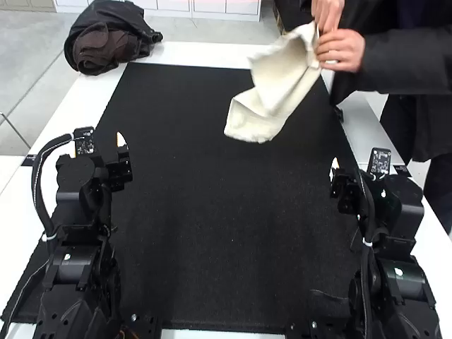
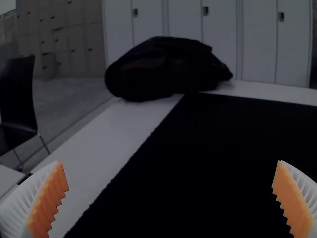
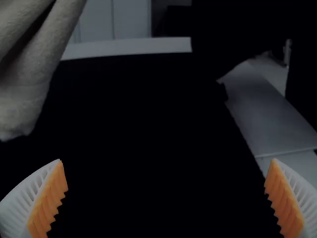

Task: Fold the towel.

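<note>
In the high view a person's hands hold the cream towel [image 1: 272, 88] by its upper corner over the mat's far right part; it hangs loosely bunched. My left gripper [image 1: 121, 152] stands above the mat's left edge, well away from the towel. Above the mat's right edge is my right gripper [image 1: 335, 176], nearer the arms' side than the towel. The left wrist view has the left gripper [image 2: 171, 198] open, nothing between its orange pads. Open and empty too is the right gripper [image 3: 166, 198] in the right wrist view, where part of the hanging towel [image 3: 25, 79] appears.
A black mat [image 1: 212, 233] covers most of the white table [image 1: 205, 54]. A dark bag [image 1: 109, 37] lies at the far left corner. The person's dark sleeve [image 1: 402, 62] reaches in from the far right.
</note>
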